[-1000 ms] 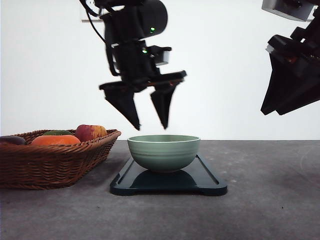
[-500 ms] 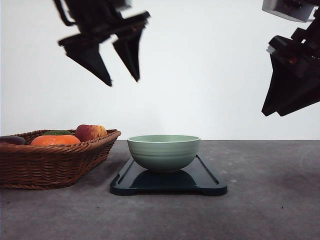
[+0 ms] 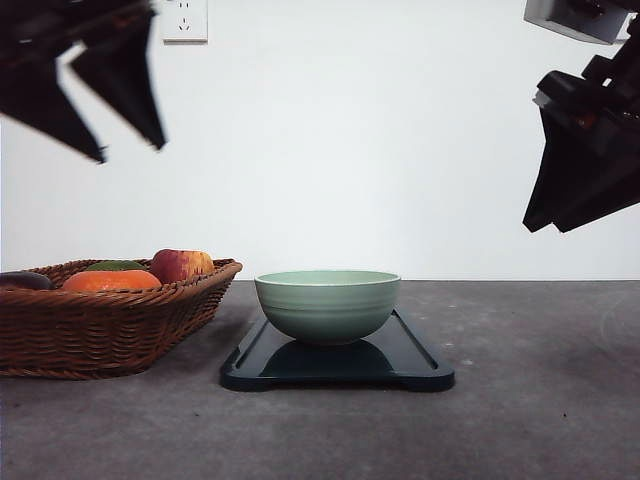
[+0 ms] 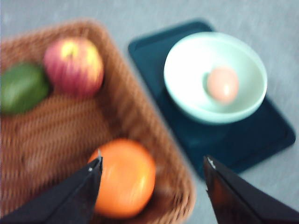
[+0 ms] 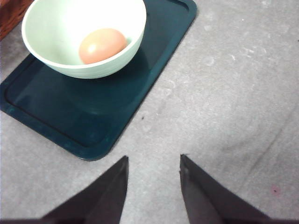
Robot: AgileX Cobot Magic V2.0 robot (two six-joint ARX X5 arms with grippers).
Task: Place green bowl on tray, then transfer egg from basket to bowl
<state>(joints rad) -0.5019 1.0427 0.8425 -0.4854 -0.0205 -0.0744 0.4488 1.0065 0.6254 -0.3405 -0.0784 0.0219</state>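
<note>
On the grey table (image 3: 520,420), the basket (image 3: 110,325) sits at nine o'clock of the tray (image 3: 400,365) — it holds an apple (image 4: 74,65), an orange (image 4: 125,177) and a green fruit (image 4: 21,87). Centred on the tray stands the bowl (image 3: 327,305), and the egg (image 5: 102,45) lies inside it. High at ten o'clock above the basket hangs the left gripper (image 3: 128,148), fingers apart and empty; the right gripper (image 5: 153,169) hangs at two o'clock, fingers apart, holding nothing.

egg (image 5: 102,45) in green bowl (image 3: 327,304), on tray (image 3: 420,362)
</note>
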